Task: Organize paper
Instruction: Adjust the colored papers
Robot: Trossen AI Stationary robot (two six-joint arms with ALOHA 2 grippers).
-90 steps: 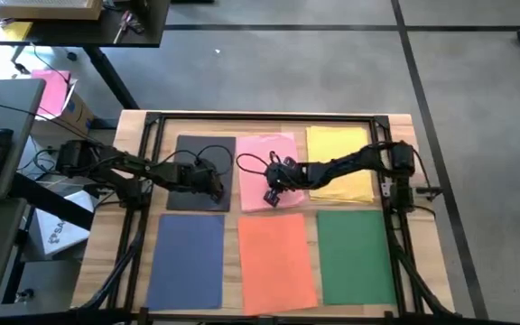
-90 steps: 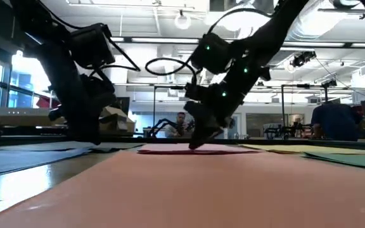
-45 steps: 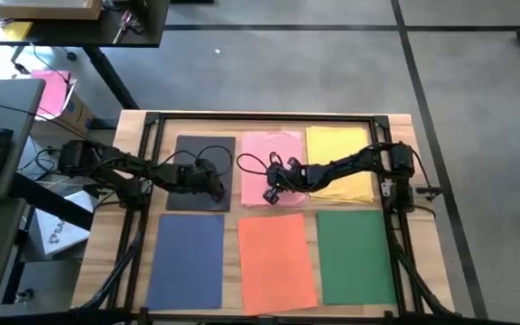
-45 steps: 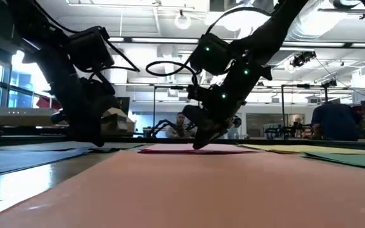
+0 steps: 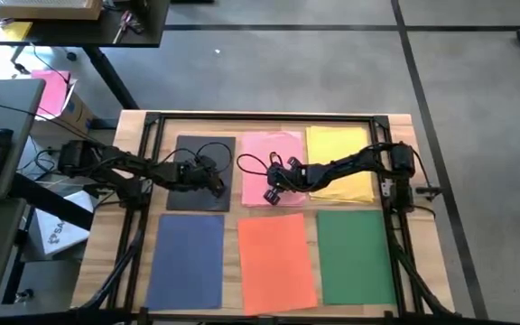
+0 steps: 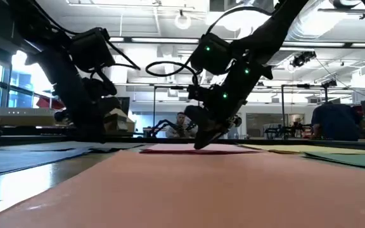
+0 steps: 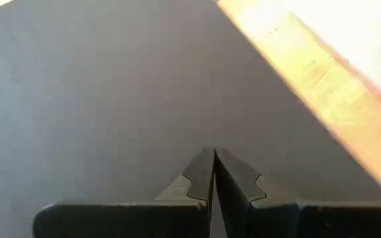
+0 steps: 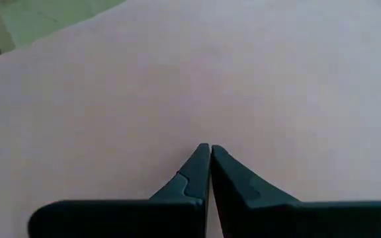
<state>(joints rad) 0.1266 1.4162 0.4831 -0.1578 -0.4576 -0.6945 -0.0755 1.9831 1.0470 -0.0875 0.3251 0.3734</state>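
Paper near my left gripper: my left gripper (image 5: pixel 217 188) sits over the dark grey sheet (image 5: pixel 200 171), near that sheet's edge closest to the pink sheet (image 5: pixel 262 159); in the left wrist view the grey fills the frame and a strip of bare table (image 7: pixel 323 92) shows beyond its edge.
Left gripper state: clenched, fingertips pressed together with nothing between them.
Paper near my right gripper: my right gripper (image 5: pixel 273 194) is over the pink sheet, towards its front edge; in the low view its tip (image 6: pixel 201 143) reaches down to that sheet.
Right gripper state: clenched too, nothing held.
Sheet count: I count six, one of each colour.
Back row: dark grey, pink, yellow sheet (image 5: pixel 336 153).
Front row: blue sheet (image 5: pixel 188 257), orange sheet (image 5: pixel 276 260), green sheet (image 5: pixel 356 255).
Arms: two, both in the back row.
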